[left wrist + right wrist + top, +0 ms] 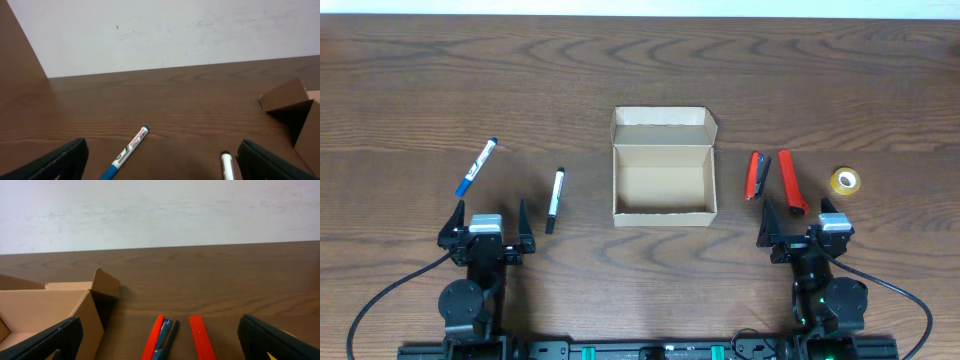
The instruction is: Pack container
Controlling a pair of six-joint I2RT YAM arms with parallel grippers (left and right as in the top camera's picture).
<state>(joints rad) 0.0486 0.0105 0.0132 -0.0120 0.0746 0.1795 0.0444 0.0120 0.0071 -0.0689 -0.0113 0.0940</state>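
1. Both sets of fingers are spread wide and hold nothing. The left gripper [490, 215] and the right gripper [798, 222] sit raised at the near edge of the table [420, 80], tips pointing at the items.
2. Just to the right of the left gripper lies the black-capped pen [554, 200], slightly slanted. The blue pen [476, 167] lies further out to the left. Both are thin and round, so I judge an off-centre pinch could roll or flick them away.
3. Just ahead of the right gripper, the red tool [790, 183] and the red-and-black tool [757, 176] lie side by side, close together. Closing on 1 could nudge the other or catch both.
4. The tape roll [845, 181] lies flat, further right. A flat ring offers little to grip and may slide under the fingers.
5. The container [663, 216] sits at the centre between the 2 arms, open, with its lid flap [660, 126] folded back and nothing inside. It looks like light cardboard, so I expect a brush against a wall would shove it, and the flap's side tabs could snag an item coming down.
6. If both arms reach the container together, they could collide above it.
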